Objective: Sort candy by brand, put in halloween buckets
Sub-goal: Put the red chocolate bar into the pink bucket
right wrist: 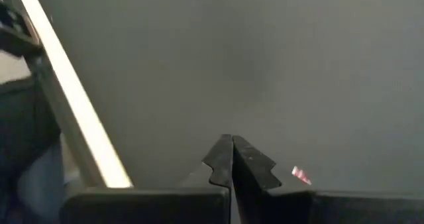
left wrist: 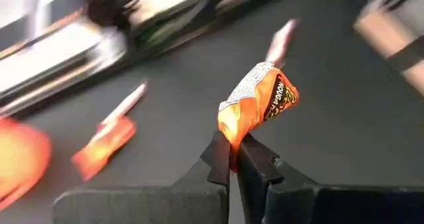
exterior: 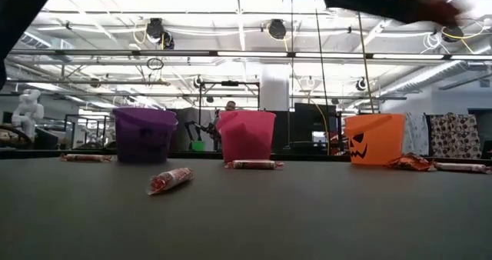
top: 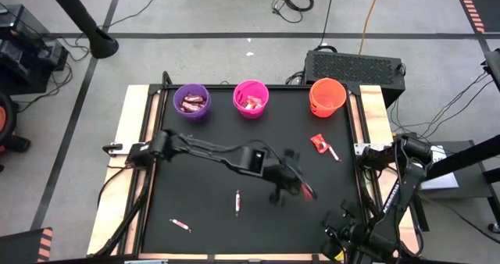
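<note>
Your left gripper (left wrist: 233, 159) is pinched on one end of an orange-wrapped candy (left wrist: 260, 103), the two fingers pressed together on the crimped wrapper. In the left wrist view the candy's long axis runs straight on from the fingertips, its free end with the printed face pointing away from the gripper. From above you see far less: the left gripper (top: 291, 187) hangs over the mat's middle right, and only a red sliver shows at its tip, so the wrapper's print and direction cannot be read there.

Beyond the held piece, the wrist view shows another orange candy (left wrist: 104, 144) and a pale stick (left wrist: 124, 103) lying on the mat, blurred; the high view places this pair (top: 323, 145) between the gripper and the orange bucket (top: 327, 95). Farther out stand the pink bucket (top: 251, 98) and the purple bucket (top: 191, 101), both with wrappers inside, visible only from above. The low view shows the orange bucket's (exterior: 374, 138) carved face but no contents.

On the gripper's other side a thin stick candy (top: 237, 202) lies lengthwise toward the buckets, and a small pale one (top: 180, 225) sits near the front left, angled.

Your right gripper (right wrist: 232, 159) waits at the front right corner, fingers closed on nothing.
</note>
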